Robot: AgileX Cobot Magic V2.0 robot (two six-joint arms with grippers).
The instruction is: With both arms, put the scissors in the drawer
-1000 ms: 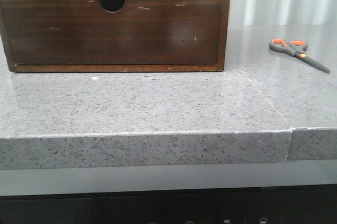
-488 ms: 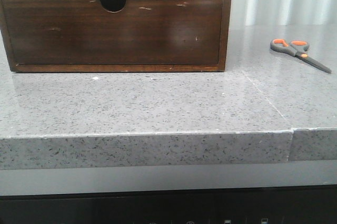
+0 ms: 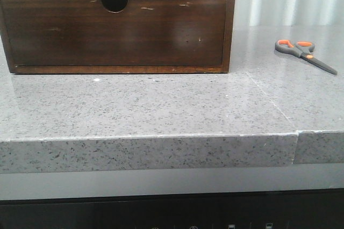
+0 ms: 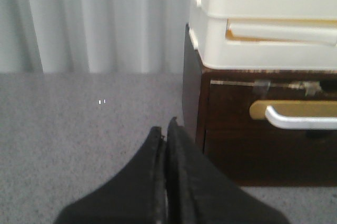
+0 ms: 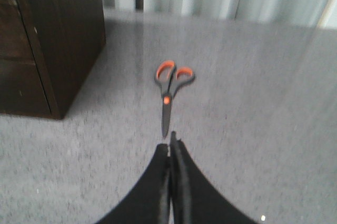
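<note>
Scissors (image 3: 303, 54) flat near the table's (image 3: 161, 105) right edge, well apart from the closed drawer (image 3: 115, 33) at the back. Dead ahead of the right gripper (image 5: 171, 141), blade tips toward its fingers, long axis in line with them, loops farthest. Right fingers pressed together, empty; left gripper (image 4: 165, 135) likewise closed, beside the box, farther off.

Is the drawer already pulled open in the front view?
No, the drawer sits shut, its front flush within the wooden box frame, and the scissors lie on the countertop off to its right.
</note>
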